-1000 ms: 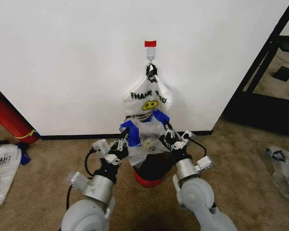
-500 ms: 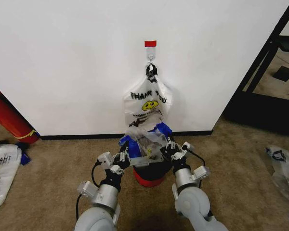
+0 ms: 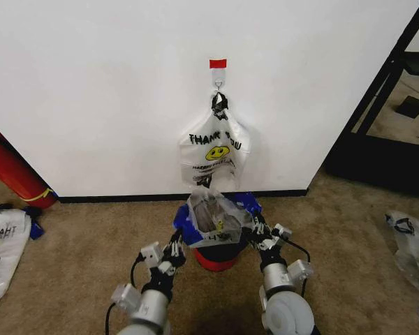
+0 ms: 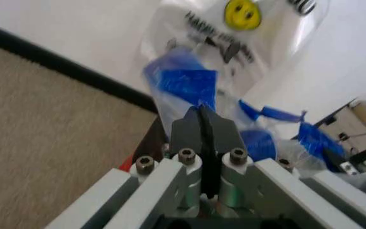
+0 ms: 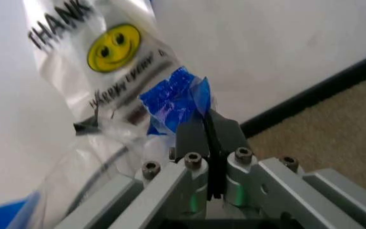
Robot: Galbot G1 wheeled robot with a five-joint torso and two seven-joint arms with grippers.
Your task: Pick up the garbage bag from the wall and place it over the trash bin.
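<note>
The garbage bag (image 3: 215, 216) with the blue pieces sits spread open between the two sets of jaws, its mouth gaping upward over the trash bin (image 3: 216, 255), whose black mesh and red base show beneath it. The left gripper (image 3: 179, 239) has its jaws pressed together on the blue strip at the bag's left edge; in the left wrist view the black fingertips (image 4: 199, 125) meet with the blue plastic (image 4: 189, 82) pinched right at their tips. The right gripper (image 3: 255, 229) does the same on the opposite edge, its fingers (image 5: 207, 130) closed on a blue strip (image 5: 172, 98) of the bag.

Just beyond the jaws, a second printed bag (image 3: 214, 148) with "THANK YOU" and a yellow smiley hangs against the white wall (image 3: 98, 91) from a metal hook (image 3: 218, 85), under a small red tape square (image 3: 218, 63). A black baseboard (image 3: 119, 197) runs along the wall's foot, behind both grippers.

Well off to the left of the left jaws lie a red cylinder with a yellow band (image 3: 14, 173) and another printed bag (image 3: 3, 244) on the brown carpet (image 3: 77, 258). Far to the right of the right jaws lies one more plastic bag (image 3: 410, 246), near a black frame (image 3: 380, 105).
</note>
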